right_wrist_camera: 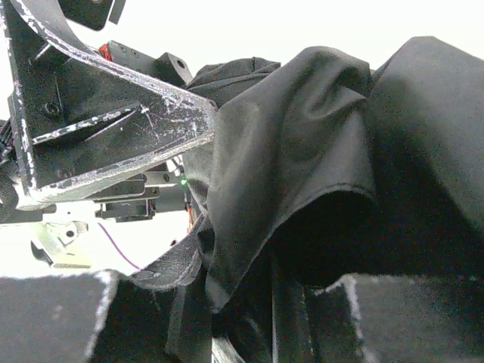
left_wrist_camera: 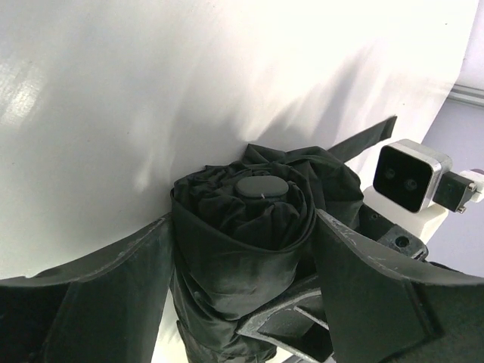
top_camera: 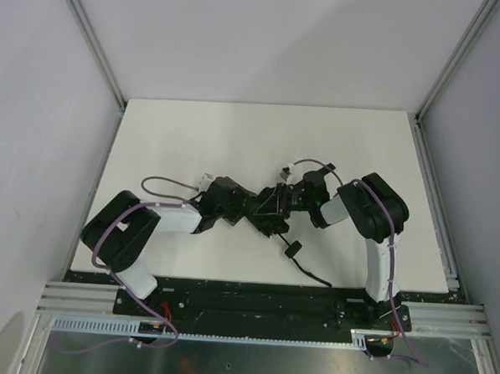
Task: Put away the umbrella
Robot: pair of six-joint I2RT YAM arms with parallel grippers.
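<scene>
The black fabric umbrella (top_camera: 274,207) lies folded at the table's middle, between both grippers. Its thin strap (top_camera: 311,272) trails toward the near edge. In the left wrist view the rolled umbrella (left_wrist_camera: 234,257) with its round cap (left_wrist_camera: 261,187) fills the gap of my left gripper (left_wrist_camera: 242,227), and both fingers (left_wrist_camera: 98,287) are at its sides. My left gripper (top_camera: 244,210) is closing on it. My right gripper (top_camera: 298,202) comes from the right. In the right wrist view, loose folds of umbrella fabric (right_wrist_camera: 302,151) sit between the fingers (right_wrist_camera: 408,318) of the right gripper (right_wrist_camera: 249,302).
The white table (top_camera: 236,136) is walled by grey panels left, right and behind. Purple cables (top_camera: 162,182) loop off both arms. The right wrist's camera (left_wrist_camera: 408,178) sits close beside the left fingers. A left finger (right_wrist_camera: 113,128) crosses the right wrist view.
</scene>
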